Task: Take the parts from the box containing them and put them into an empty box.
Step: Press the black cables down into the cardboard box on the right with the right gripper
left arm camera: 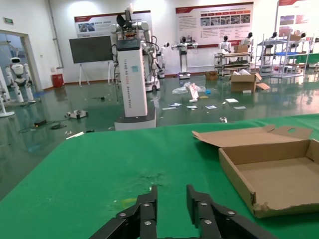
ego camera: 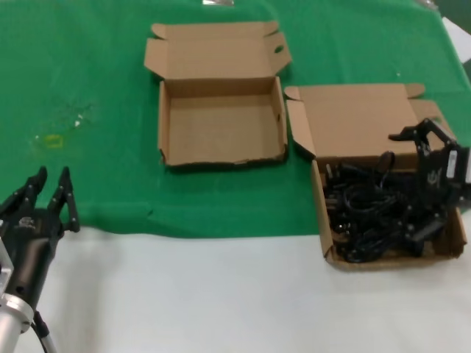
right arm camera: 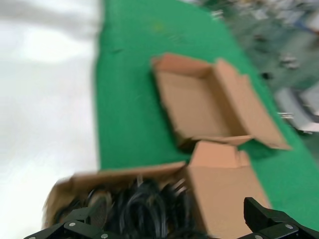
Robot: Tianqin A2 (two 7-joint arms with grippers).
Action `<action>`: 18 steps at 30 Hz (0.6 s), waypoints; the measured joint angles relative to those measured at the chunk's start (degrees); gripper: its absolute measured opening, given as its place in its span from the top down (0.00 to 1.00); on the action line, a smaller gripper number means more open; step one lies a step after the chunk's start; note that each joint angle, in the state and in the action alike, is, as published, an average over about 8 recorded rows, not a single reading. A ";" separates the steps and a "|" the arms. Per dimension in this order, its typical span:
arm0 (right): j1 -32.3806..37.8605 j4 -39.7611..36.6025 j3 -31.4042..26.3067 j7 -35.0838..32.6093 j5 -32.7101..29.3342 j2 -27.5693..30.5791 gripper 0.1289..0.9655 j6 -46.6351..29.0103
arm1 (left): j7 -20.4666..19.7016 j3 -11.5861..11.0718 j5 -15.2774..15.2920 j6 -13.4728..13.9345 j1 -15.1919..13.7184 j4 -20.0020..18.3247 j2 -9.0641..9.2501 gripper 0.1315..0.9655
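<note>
The worktop [ego camera: 221, 294] is white along its near side, and a green cloth [ego camera: 88, 88] covers the far part, its front edge running straight across. On the cloth sits an empty brown cardboard box [ego camera: 221, 121] with its lid folded back, open green cloth lying all round it. Just beside it, toward the robot's right, a second brown cardboard box [ego camera: 368, 118] straddles the cloth's edge, its near half on the white. Inside lie the thin black looped power cords [ego camera: 368, 213], heaped in a tangle across most of the box. The right pincer [ego camera: 430, 165] hangs over that box's right side with its jaws spread wide above the cords. The left pincer [ego camera: 48, 191] is parked at the cloth's near-left edge, well apart from both boxes, jaws narrowly parted.
</note>
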 joint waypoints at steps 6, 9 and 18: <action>10.78 -7.97 -4.18 -8.61 -3.18 -2.13 0.00 -14.11 | 0.00 0.00 0.00 0.00 0.00 0.00 0.00 0.83; 15.71 -12.28 -6.07 -12.75 -5.51 -4.14 0.00 -19.62 | 0.00 0.00 0.00 0.00 0.00 0.00 0.00 0.89; 26.84 -25.21 -10.08 -23.16 -12.59 -10.91 0.00 -27.40 | 0.00 0.00 0.00 0.00 0.00 0.00 0.00 0.97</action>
